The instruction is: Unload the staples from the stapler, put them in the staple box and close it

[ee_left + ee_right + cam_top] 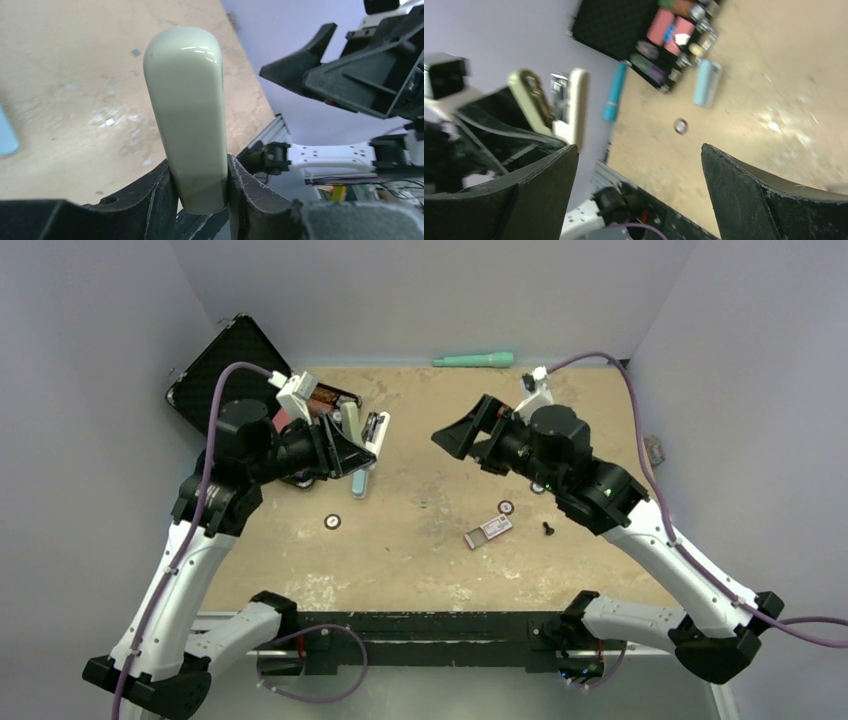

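Observation:
The stapler (365, 428) is cream-coloured and hinged open, its top arm spread from the metal staple channel. My left gripper (352, 452) is shut on it and holds it above the table's left side. In the left wrist view the stapler's rounded body (187, 110) stands clamped between my fingers (200, 175). My right gripper (458, 436) is open and empty, facing the stapler from the right with a gap between them. The right wrist view shows the open stapler (569, 107) beyond my spread right gripper (639, 170). No staples are visible.
An open black case (225, 365) with small items lies at the back left. A light blue object (360, 483) lies below the stapler. A teal pen (473, 360) lies by the back wall. A small box (489, 530), two round discs (331, 522) and a black screw (547, 528) are mid-table.

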Controlling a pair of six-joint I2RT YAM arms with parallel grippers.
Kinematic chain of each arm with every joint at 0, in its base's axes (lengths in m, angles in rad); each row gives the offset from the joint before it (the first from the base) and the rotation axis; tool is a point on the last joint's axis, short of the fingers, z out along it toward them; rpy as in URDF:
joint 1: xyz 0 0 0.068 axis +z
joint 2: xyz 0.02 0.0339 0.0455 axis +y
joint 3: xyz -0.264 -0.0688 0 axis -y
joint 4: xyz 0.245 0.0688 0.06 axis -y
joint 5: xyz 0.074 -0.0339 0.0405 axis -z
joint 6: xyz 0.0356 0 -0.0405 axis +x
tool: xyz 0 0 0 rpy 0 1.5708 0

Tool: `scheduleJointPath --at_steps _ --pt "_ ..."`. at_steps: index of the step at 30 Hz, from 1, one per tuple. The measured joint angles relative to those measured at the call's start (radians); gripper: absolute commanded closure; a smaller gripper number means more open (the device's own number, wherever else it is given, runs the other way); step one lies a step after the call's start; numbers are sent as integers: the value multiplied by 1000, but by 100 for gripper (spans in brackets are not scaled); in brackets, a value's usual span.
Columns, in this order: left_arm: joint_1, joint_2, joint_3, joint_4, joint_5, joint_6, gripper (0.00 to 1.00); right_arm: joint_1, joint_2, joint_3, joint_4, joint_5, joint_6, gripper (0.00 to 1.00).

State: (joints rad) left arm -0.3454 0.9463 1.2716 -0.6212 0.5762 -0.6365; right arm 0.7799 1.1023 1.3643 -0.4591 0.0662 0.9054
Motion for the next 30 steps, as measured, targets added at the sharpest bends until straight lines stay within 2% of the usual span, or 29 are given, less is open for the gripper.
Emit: scheduleJointPath --at_steps 4,7,12,17,30 --pt "-31 31 -31 -77 -122 72 100 0 -30 -142 -68 13 50 4" --pt "-94 76 -70 -111 -219 120 100 0 -31 -179 -126 19 69 4" --pt "-180 196 -121 -119 -346 152 100 0 -27 -155 -160 30 62 4" --pt "-212 295 -166 -103 -477 161 100 0 -14 -128 -166 31 45 4" --pt "-231 644 -185 -17 -617 170 100 -2 40 -121 -181 21 -23 4"
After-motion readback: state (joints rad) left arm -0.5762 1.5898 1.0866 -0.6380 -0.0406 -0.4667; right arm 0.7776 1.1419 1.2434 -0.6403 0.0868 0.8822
